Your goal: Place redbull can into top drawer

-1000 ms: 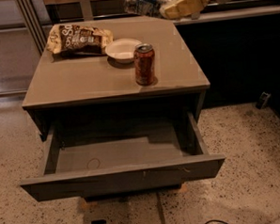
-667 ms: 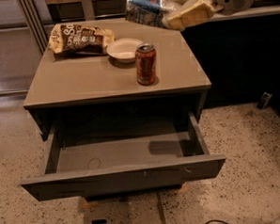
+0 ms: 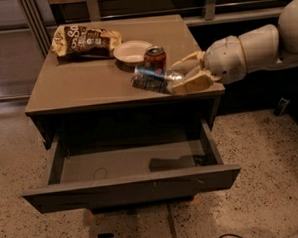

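Note:
My gripper (image 3: pixel 184 75) comes in from the right and is shut on the redbull can (image 3: pixel 151 79), a slim silver and blue can held on its side in the air. The can hangs over the front right part of the grey table top (image 3: pixel 72 87), above the open top drawer (image 3: pixel 127 184). The drawer is pulled out at the front of the table and its grey inside shows, with the can's shadow on its right part.
An orange-red soda can (image 3: pixel 155 57) stands just behind the held can. A white bowl (image 3: pixel 132 51) and a brown chip bag (image 3: pixel 85 41) lie at the back of the table. Speckled floor surrounds the table; a dark wall and railing are behind.
The gripper with the redbull can has come down and forward from the upper right, from above the table's back edge to just over its front right part.

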Action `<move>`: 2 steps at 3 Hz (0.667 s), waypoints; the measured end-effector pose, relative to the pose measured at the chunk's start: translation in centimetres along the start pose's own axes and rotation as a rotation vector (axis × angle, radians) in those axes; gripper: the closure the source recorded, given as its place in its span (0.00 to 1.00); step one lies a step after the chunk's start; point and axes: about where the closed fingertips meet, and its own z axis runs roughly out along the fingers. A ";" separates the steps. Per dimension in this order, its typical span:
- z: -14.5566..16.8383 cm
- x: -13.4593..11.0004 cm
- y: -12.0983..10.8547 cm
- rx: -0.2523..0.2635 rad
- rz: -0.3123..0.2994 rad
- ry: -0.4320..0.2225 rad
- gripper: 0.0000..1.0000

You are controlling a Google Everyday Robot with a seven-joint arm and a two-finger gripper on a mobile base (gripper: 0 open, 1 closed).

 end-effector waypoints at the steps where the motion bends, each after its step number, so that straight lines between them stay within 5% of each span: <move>1: 3.6 4.9 2.3 -0.127 0.066 0.044 1.00; 2: 4.1 5.5 2.6 -0.144 0.074 0.048 1.00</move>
